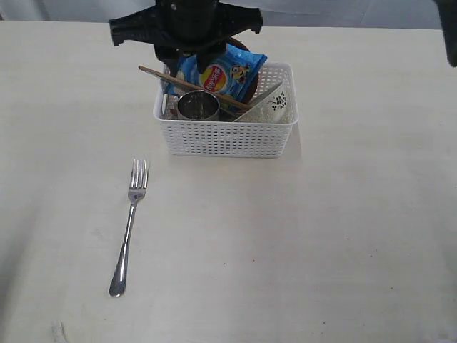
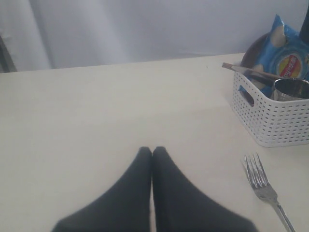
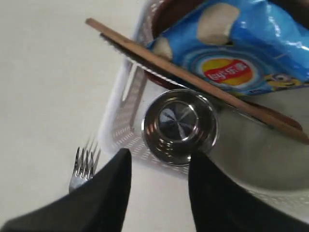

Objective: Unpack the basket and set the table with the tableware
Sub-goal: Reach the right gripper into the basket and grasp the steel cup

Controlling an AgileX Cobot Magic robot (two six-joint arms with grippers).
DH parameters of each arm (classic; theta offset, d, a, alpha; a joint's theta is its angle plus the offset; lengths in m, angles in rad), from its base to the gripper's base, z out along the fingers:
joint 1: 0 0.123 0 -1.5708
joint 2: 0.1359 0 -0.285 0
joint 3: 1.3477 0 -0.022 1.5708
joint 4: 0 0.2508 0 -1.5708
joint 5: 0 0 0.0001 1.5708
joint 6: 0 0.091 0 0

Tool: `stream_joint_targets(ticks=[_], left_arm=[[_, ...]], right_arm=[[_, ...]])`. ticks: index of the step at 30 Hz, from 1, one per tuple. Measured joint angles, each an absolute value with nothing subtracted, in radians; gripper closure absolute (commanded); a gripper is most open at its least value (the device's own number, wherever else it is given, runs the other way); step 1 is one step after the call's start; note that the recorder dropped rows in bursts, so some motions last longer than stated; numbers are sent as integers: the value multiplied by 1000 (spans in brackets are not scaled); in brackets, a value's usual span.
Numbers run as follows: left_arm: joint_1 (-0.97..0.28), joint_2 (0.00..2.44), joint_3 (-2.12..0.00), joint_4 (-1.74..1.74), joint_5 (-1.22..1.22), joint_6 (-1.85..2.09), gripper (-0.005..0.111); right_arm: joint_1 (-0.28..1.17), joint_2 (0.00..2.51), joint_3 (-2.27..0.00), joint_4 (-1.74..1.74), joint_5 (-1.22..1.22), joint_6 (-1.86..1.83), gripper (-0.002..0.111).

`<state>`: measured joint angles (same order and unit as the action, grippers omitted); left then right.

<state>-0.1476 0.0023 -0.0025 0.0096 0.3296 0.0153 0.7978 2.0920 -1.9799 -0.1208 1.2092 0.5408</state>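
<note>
Progress: early. One piece is out. The fork (image 1: 130, 221) lies flat on the bench (image 1: 343, 236), near the basket (image 1: 225, 136) and off its cup-end corner, tines pointing toward the basket. I see no other tableware outside the basket.

Inside the basket:
- cup (image 1: 198, 106) stands upright, mouth up, in the corner nearest the fork
- chopsticks (image 1: 193, 87) slant across the top just behind the cup, one end poking past the rim
- bowl (image 1: 275, 107) is tipped at the end away from the cup
- a steel strip lying on the bowl is probably the knife (image 1: 260, 95)
- plate (image 3: 169, 14) stands on edge against the far wall, behind the chip bag (image 1: 225, 75)
- spoon: I cannot pick it out

Right pincer (image 3: 159, 162): jaws spread and empty, hanging over the basket with the cup below the gap.
Left pincer (image 2: 152, 151): fingers pressed together, holding nothing, over bare bench on the fork's side, well apart from the basket.

My read: I judge the cup is the step in hand. After it come the chopsticks, bowl, knife, plate and spoon. The bag is no tableware. Most of the job remains.
</note>
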Motion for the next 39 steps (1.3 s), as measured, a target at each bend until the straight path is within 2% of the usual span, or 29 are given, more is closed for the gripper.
stream_joint_targets(ticks=[10,19,27,39], left_arm=[[-148,2,-2,10,330,15,107],[-148,2,-2,10,330,15,107],[-148,2,-2,10,330,15,107],[-148,2,-2,10,330,15,107]], right_arm=[[694,2135,-1980,-24,1215,469,70],[686,2163,-1972,22,1215,411,70],[680,2172,-1844,20,1220,407,70],[674,2170,-1840,65,1194,403,70]])
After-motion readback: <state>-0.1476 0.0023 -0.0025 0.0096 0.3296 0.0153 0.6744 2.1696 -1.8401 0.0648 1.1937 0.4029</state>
